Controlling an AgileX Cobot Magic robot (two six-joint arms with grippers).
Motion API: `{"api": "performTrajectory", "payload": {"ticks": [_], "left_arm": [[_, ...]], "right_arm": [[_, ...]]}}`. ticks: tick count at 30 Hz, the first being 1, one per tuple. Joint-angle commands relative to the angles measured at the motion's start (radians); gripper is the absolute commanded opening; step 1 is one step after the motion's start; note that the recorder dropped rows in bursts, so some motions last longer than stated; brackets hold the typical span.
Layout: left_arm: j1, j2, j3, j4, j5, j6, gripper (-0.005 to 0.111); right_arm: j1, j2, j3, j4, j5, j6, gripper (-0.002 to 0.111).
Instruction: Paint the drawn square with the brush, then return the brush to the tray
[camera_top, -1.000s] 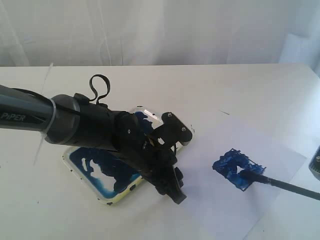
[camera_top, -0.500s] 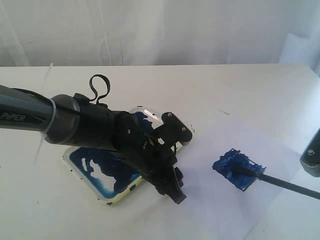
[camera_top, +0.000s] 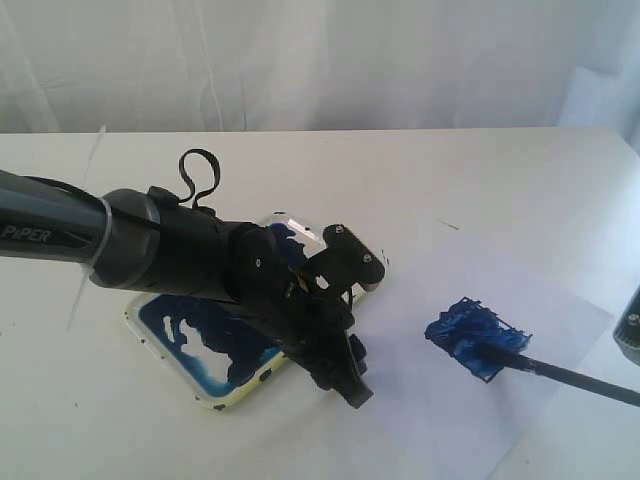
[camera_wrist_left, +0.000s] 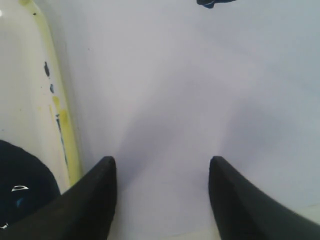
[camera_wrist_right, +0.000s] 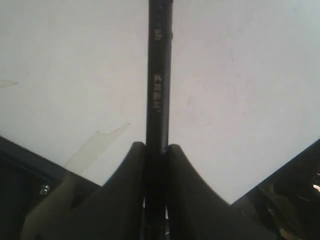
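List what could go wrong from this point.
1. The right gripper clamps the brush far from its tip, so the tip may wobble and smear beyond the drawn square.
2. The open left gripper hangs beside the tray, between it and the square; the returning brush might hit it or drip on the paper.

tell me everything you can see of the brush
The brush is long and thin, with a smooth black handle that bears small pale lettering in the right wrist view. It stretches over the white paper, and its tip end meets the drawn square, now rough glossy blue. The right gripper is shut on the handle. Nothing else seems to touch it.
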Motion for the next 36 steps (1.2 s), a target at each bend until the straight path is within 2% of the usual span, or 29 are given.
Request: {"api": "performTrajectory", "payload": {"ticks": [1, 11, 36], "left_arm": [[-0.005, 0.016, 0.012, -0.003, 0.04, -0.007, 0.059], [-0.005, 0.016, 0.012, -0.003, 0.04, -0.007, 0.059], [-0.005, 0.016, 0.012, -0.003, 0.04, -0.007, 0.059]], "right_arm": [[-0.001, 0.001, 0.002, -0.038, 0.006, 0.041, 0.0], [-0.001, 0.001, 0.002, -0.037, -0.094, 0.07, 0.0], [-0.001, 0.002, 0.002, -0.083, -0.049, 0.12, 0.0]]}}
